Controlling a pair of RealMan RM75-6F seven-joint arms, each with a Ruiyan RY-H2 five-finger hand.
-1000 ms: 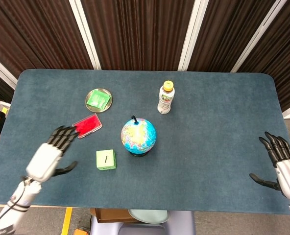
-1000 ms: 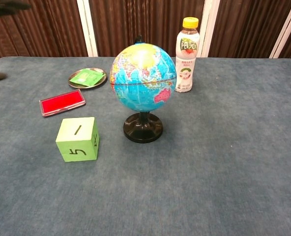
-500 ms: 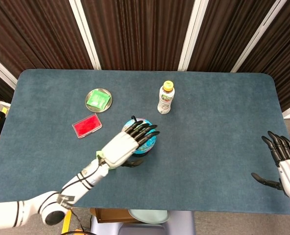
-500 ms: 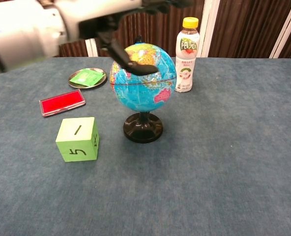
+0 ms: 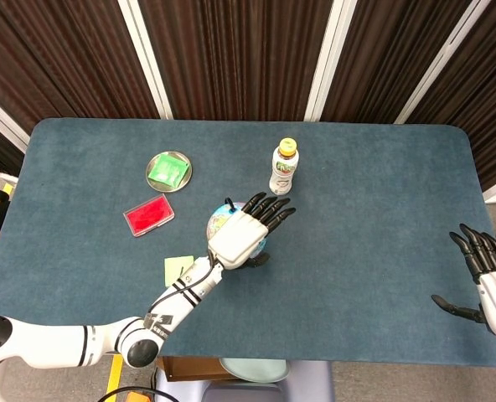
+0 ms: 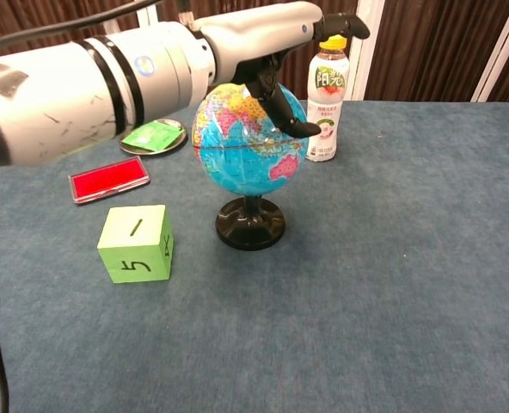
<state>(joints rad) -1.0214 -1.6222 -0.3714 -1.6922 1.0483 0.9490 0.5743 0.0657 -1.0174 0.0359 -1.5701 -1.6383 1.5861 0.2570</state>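
A blue globe [image 5: 223,223] on a black stand is at the table's middle, also seen in the chest view as the globe [image 6: 250,142]. My left hand [image 5: 250,231] hovers over its top, palm down and fingers spread toward the bottle [image 5: 284,167]. In the chest view the left hand [image 6: 276,34] holds nothing, and its thumb hangs beside the globe's upper right; I cannot tell whether it touches. My right hand [image 5: 488,280] is at the table's front right edge, fingers apart and empty; the chest view does not show it.
A green numbered cube [image 6: 136,243] stands left of the globe's stand. A flat red box [image 6: 109,179] and a metal dish [image 6: 153,137] holding a green packet lie further back left. The bottle [image 6: 327,99] stands behind the globe, right. The blue table [image 5: 365,209] spreads right.
My left arm has swung from the table's left front to above the globe, then a little further right across it. The right hand has hardly moved.
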